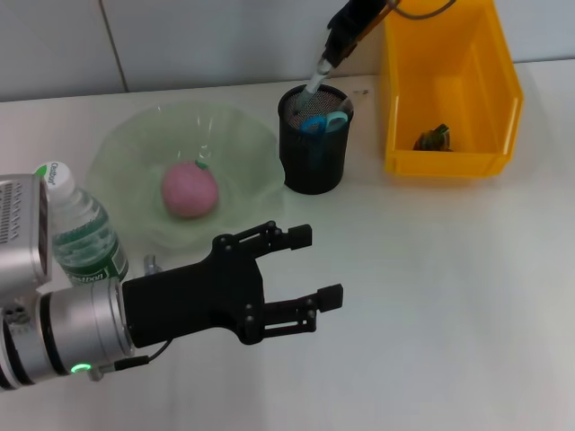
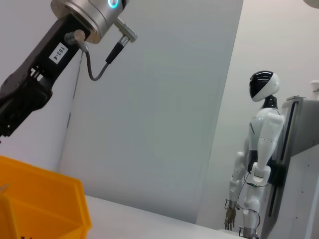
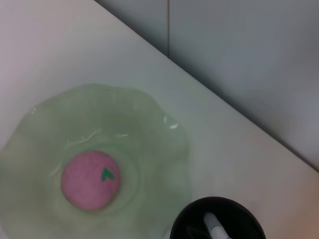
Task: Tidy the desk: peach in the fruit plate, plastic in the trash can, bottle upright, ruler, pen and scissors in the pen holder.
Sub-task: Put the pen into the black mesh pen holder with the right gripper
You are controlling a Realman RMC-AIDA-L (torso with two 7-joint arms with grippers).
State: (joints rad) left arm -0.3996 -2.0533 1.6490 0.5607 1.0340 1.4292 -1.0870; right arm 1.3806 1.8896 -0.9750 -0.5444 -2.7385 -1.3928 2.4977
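The pen (image 1: pixel 316 81), slim, stiff, light and likely slippery, best pinched high on its barrel, stands tip-down in the pen holder (image 1: pixel 314 153) beside the scissors (image 1: pixel 324 122), pinched by the right gripper (image 1: pixel 331 56) above, while the left gripper (image 1: pixel 301 267) hovers spread and empty over the desk (image 1: pixel 449 296).

White desk (image 1: pixel 431 296), fruit plate (image 1: pixel 126 153), bottle (image 1: pixel 85 235) (upright), pen holder (image 1: pixel 313 162), trash can (image 1: pixel 449 162)

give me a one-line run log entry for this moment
right gripper: putting pen into pen holder | left gripper: open, idle | peach in fruit plate
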